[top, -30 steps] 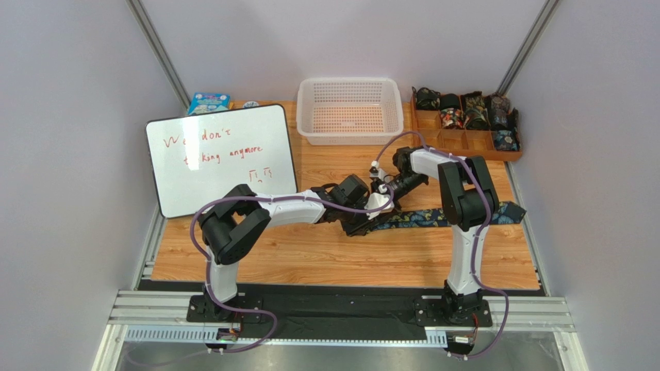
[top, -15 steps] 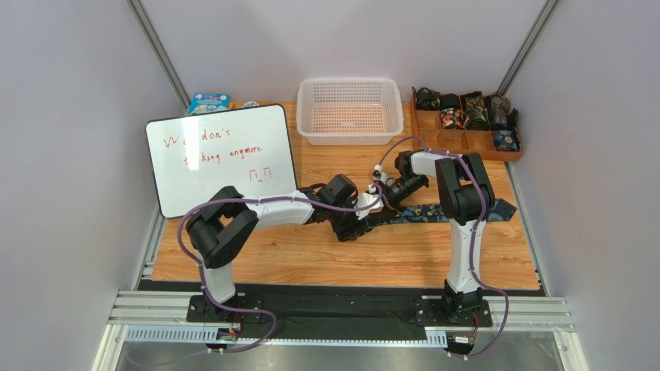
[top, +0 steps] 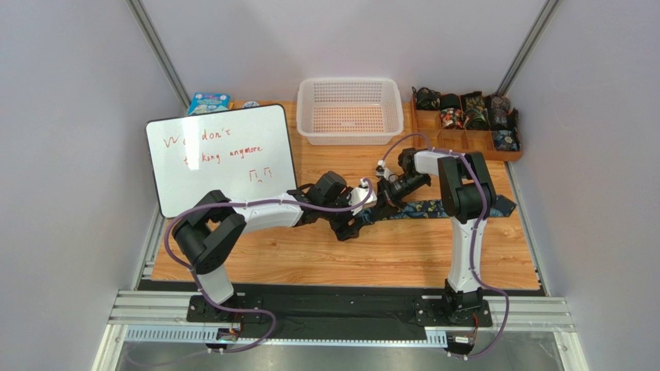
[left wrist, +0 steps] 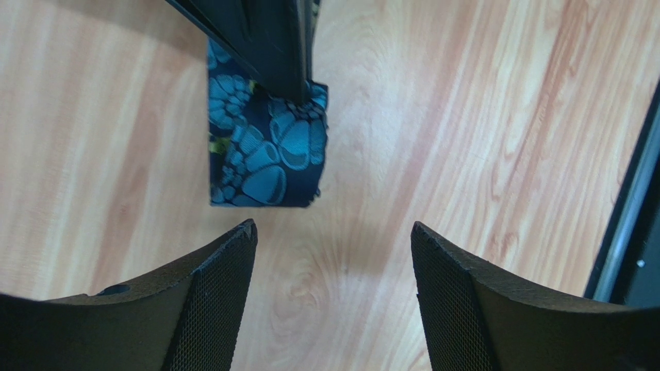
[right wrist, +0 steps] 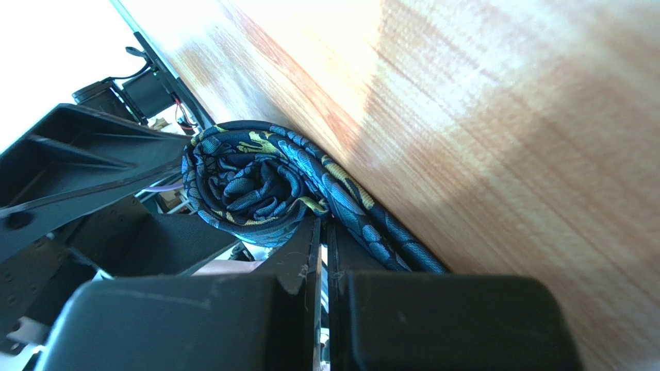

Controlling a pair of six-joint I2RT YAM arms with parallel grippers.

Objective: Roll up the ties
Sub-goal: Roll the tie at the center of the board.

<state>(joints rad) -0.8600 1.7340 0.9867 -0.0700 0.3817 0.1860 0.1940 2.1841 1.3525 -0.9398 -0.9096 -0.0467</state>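
As the left gripper [left wrist: 331, 232] spreads its jaws and backs away from the tie [left wrist: 267, 154], the right gripper [right wrist: 321, 224] pinches tight on the small coil at the tie's end, in the middle of the table [top: 310, 263]. A second ago both tools crowded the fabric; now one alone holds it. The handover suggests the roll is barely begun, as most of the tie lies flat, stretching toward the right edge. Behind, a whiteboard [top: 221, 158] carries red handwriting, partly illegible, reading "don't" and "anymore". Print on a blue box [top: 207, 102] is too small to read.
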